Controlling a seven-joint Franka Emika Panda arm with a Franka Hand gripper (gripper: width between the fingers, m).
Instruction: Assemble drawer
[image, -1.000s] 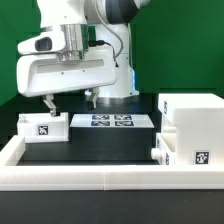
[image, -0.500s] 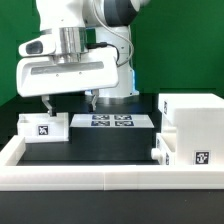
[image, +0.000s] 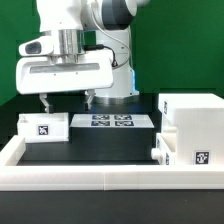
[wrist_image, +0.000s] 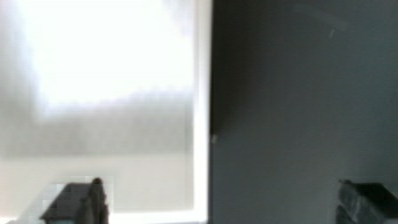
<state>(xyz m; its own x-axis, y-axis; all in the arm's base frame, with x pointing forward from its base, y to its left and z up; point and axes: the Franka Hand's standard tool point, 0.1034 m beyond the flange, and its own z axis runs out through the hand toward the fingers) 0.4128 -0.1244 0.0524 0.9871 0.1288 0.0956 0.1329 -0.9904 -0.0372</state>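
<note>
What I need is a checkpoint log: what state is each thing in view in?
Small white open-top plastic box: upright on the table, ungrasped.
Two-finger gripper: open, empty, hovering, one finger above that box.
Tall white cube-like plastic housing: upright, apart from that box.
Thin flat white marker board: lying flat.

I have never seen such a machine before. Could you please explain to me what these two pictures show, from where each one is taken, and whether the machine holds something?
The white machine is a robot arm. Its end carries a two-finger gripper, spread open and holding nothing. The sharp picture comes from a camera off the arm. The blurred one comes from a camera on the wrist, looking down between the dark fingertips. On the black table lie a small white box, below the gripper in the picture, a flat marker board and a tall white housing, with a low white rail in front.
</note>
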